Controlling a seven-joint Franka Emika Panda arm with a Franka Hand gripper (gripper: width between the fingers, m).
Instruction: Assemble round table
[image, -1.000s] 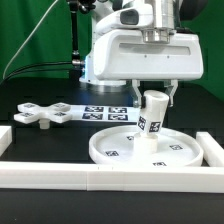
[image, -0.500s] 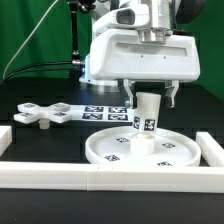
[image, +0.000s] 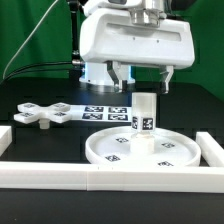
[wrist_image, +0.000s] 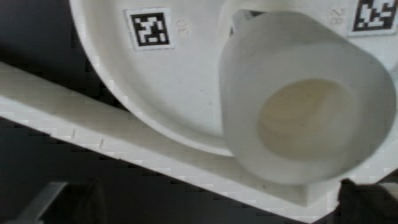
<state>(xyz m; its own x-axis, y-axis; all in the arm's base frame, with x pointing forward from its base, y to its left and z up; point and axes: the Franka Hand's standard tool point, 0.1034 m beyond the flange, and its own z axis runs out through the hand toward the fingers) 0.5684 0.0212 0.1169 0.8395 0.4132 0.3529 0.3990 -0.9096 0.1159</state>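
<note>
The round disc (image: 135, 150) lies flat on the black table, near the front. The short thick post (image: 146, 115) stands upright on the disc's middle, tags facing the camera. My gripper (image: 143, 78) hangs just above the post, jaws apart and empty, one finger on each side of the post's top. The four-armed cross piece (image: 35, 113) lies apart at the exterior view's left. In the wrist view I look down on the post's hollow top (wrist_image: 311, 110) and the disc's rim (wrist_image: 125, 70).
The marker board (image: 95, 110) lies behind the disc. White border bars run along the front (image: 110, 178), at the exterior view's left (image: 5, 138) and right (image: 212, 148). The front bar also crosses the wrist view (wrist_image: 107, 125).
My gripper has let go of the post and risen up and to the exterior view's left. The post went from tilted in the jaws to standing upright on the disc.
</note>
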